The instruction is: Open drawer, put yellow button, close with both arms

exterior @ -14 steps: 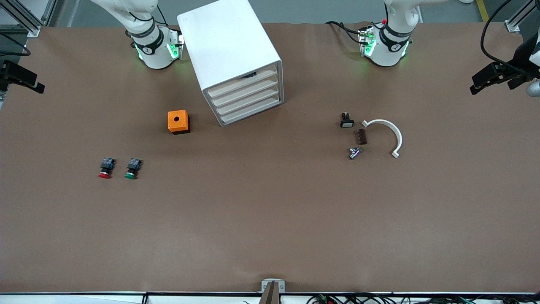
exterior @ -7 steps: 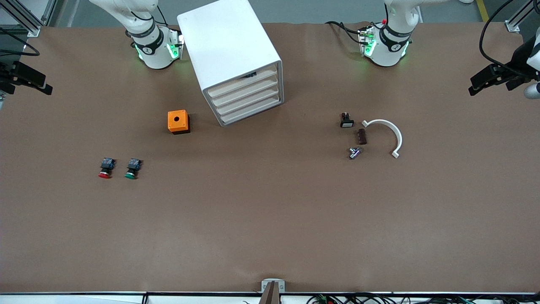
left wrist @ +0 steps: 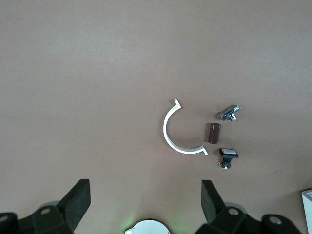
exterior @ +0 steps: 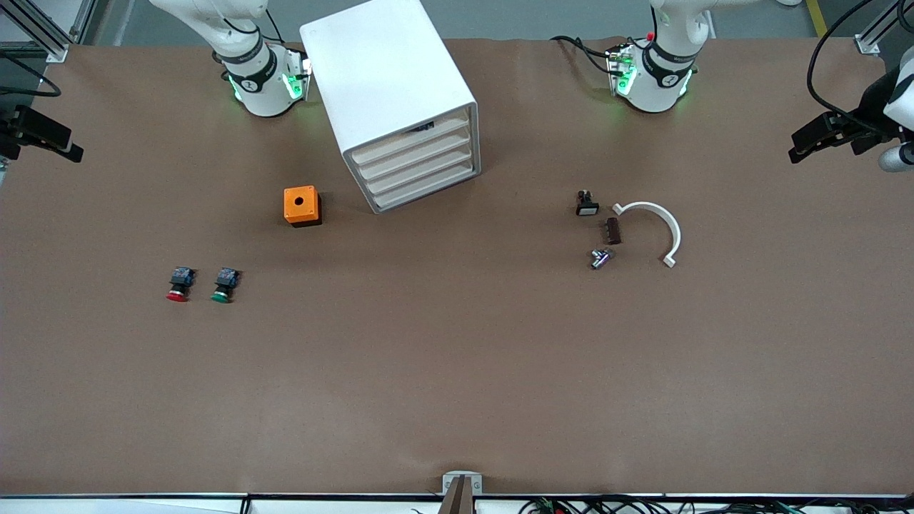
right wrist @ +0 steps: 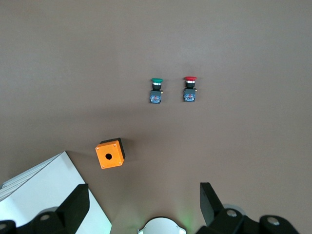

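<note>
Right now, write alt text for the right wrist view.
The right hand, open, hangs above a brown table holding an orange box with a round hole in its top, a green button beside a red button, and a white cabinet's corner.

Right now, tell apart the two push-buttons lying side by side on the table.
The red-capped button has a red cap and lies nearer the right arm's end of the table. The green-capped button has a green cap and lies closer to the orange box. Both share dark bodies and lie tipped over, caps toward the front camera.

Green button (right wrist: 156, 90) beside red button (right wrist: 190, 89)
</note>
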Action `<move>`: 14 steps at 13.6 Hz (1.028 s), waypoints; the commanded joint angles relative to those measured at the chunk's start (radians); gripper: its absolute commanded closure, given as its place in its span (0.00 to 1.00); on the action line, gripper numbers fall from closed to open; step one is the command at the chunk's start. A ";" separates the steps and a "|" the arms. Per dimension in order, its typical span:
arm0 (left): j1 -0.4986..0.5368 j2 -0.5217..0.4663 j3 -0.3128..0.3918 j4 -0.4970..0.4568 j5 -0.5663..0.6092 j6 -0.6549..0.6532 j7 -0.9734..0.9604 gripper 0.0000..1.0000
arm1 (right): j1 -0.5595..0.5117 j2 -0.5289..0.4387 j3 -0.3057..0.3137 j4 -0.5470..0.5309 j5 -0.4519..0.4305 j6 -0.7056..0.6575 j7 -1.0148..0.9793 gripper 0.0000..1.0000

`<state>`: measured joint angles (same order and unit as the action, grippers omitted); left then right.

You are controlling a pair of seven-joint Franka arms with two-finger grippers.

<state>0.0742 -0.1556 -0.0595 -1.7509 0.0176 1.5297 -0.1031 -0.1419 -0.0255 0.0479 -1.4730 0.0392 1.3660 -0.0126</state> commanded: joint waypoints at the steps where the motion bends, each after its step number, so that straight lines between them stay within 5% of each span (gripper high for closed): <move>1: -0.002 -0.013 -0.031 -0.009 0.016 0.013 0.017 0.00 | 0.013 -0.005 -0.002 0.006 0.011 0.016 0.006 0.00; 5: -0.002 -0.007 -0.086 -0.009 0.009 0.053 0.017 0.00 | 0.015 -0.007 0.001 0.003 0.011 0.010 0.002 0.00; 14: 0.002 0.021 -0.085 0.071 -0.039 0.044 0.016 0.00 | 0.056 -0.007 0.000 0.005 -0.001 -0.024 0.000 0.00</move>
<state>0.0697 -0.1519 -0.1447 -1.7151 0.0041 1.5827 -0.1019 -0.0959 -0.0256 0.0510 -1.4730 0.0396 1.3553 -0.0127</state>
